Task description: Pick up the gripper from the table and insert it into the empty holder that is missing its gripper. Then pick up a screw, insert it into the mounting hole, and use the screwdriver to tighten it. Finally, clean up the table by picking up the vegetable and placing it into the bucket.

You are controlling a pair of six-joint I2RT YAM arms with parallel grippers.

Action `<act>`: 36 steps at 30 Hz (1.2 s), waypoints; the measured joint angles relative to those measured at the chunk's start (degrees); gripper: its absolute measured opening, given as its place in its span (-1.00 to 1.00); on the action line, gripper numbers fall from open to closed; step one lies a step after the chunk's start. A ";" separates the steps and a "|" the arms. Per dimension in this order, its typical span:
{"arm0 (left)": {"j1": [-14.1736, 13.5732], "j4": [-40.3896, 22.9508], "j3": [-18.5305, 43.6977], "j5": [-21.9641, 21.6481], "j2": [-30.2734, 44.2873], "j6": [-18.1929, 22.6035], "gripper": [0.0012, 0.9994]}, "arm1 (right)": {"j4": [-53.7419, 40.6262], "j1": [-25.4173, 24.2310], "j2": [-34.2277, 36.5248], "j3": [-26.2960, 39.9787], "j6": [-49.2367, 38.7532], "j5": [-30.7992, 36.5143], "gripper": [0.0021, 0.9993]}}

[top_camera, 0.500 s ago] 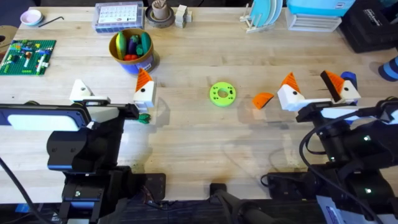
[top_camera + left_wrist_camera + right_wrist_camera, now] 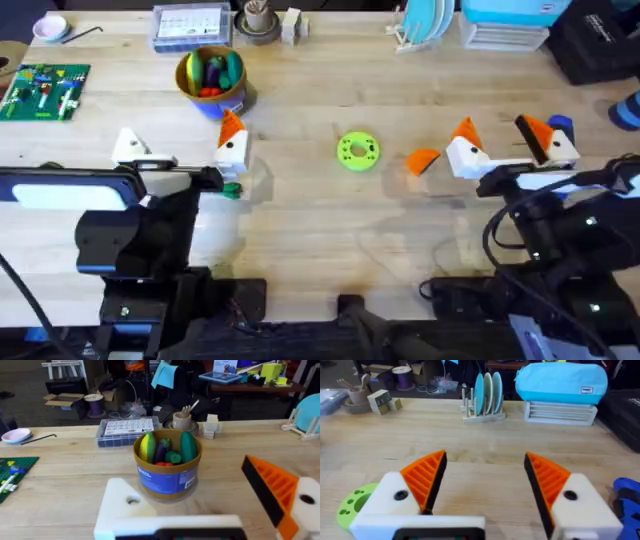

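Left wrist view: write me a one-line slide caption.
Left gripper open, one finger bare white and one with an orange pad, facing the bucket of toy vegetables.

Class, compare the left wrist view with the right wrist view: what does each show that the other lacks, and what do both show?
Left wrist alone: the bucket holding toy vegetables, a green building plate, and the holder with no orange pad, opposite a padded finger. Right wrist alone: a blue case, the green disc, and orange pads on both fingers. Both share the wooden table and the brown dish.
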 joint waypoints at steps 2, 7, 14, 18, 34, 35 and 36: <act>0.00 -0.04 0.00 0.00 0.00 -0.02 0.99 | -0.02 0.00 0.00 0.02 0.00 -0.04 0.99; 0.00 -3.98 1.48 0.04 0.00 -0.02 0.99 | -3.04 0.00 0.00 1.57 0.11 -0.25 0.99; 0.00 -19.31 16.81 0.04 2.70 -0.04 0.98 | -19.20 0.04 1.96 9.87 2.21 -2.84 0.99; 0.00 -31.91 28.59 0.44 9.00 0.24 0.99 | -25.71 0.04 6.59 18.23 2.95 -7.81 0.99; 0.00 -65.25 68.68 3.70 36.51 6.91 0.99 | -47.58 0.04 33.62 53.23 2.54 -11.60 0.99; 0.00 -65.59 69.16 4.64 37.18 6.94 0.99 | -47.72 0.04 34.94 54.08 2.45 -11.60 0.99; 0.00 -65.94 69.30 5.21 37.55 6.94 0.99 | -47.68 0.04 36.22 54.73 2.32 -11.60 0.99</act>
